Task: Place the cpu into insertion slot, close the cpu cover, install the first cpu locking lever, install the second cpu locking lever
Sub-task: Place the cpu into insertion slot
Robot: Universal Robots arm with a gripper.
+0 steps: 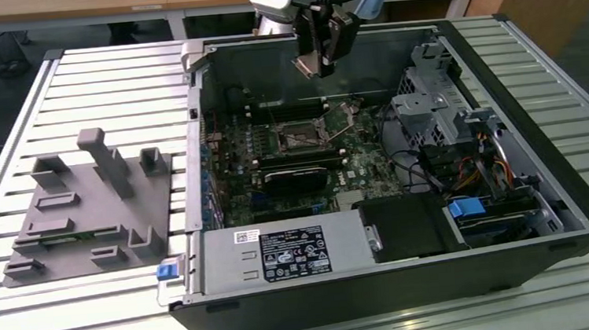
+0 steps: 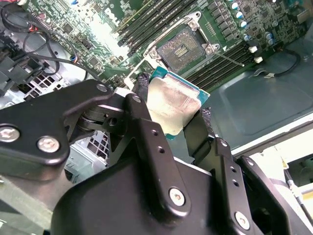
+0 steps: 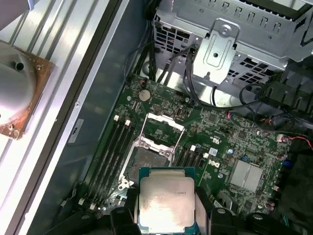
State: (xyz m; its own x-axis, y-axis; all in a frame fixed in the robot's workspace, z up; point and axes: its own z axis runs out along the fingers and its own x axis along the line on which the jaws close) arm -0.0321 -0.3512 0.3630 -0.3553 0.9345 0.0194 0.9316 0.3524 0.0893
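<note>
My gripper [image 1: 318, 67] hangs above the far part of the open computer case, shut on the cpu [image 2: 171, 105], a flat square chip with a dull silvery top and green edge. Black fingers [image 2: 142, 83] press on two opposite edges of the chip. In the first wrist view the cpu [image 3: 166, 198] sits just short of the insertion slot [image 3: 146, 164], well above the board. The insertion slot [image 1: 298, 137] [image 2: 183, 46] lies bare with its dark centre showing. The cpu cover [image 3: 166, 122], a thin silvery frame, stands swung open at the slot's far side.
Long black memory slots [image 3: 110, 152] flank the socket. A black block [image 1: 296, 181] sits on the board nearer the exterior camera. A metal drive cage [image 1: 438, 114] and cables fill the exterior view's right. A grey fixture [image 1: 87, 205] rests on the slatted table at the left.
</note>
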